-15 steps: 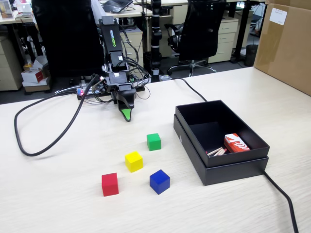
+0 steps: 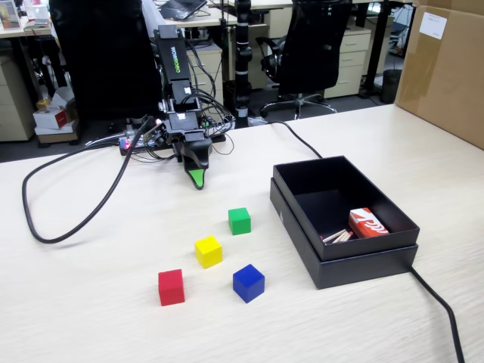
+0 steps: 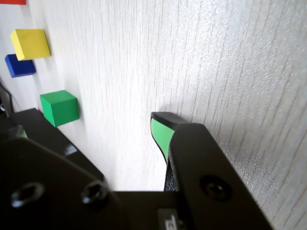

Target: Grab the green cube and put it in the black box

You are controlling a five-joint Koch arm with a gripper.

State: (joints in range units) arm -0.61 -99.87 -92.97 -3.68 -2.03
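Effectively no change against the picture half a second earlier: claw (image 2: pixel 197 178) parked at the same spot, tip down and close over the worktop (image 2: pixel 91 302), all four cubes and the box unmoved. Read as a pause or a start not yet made; approach step of the task still pending, nothing grasped. Claw state: cannot tell. Only one green tip clearly shown in the wrist view, with a dark mass beside it that may or may not be the second jaw, and a single point seen in the fixed view. Green cube (image 2: pixel 240 221) resting on the worktop ahead of the claw, nearest of the cubes to it, apart from the tip and off to the left in the wrist view (image 3: pixel 59 108). Yellow cube (image 2: pixel 208 251), blue cube (image 2: pixel 248 283) and red cube (image 2: pixel 171 286) farther out beyond the green one. Black box (image 2: pixel 363 268) well apart from the claw, to the right in the fixed view, open-topped, with a red packet (image 2: pixel 367 223) already inside. Next, by judgement: open wide, reach forward, straddle the green cube without nudging the yellow neighbour.
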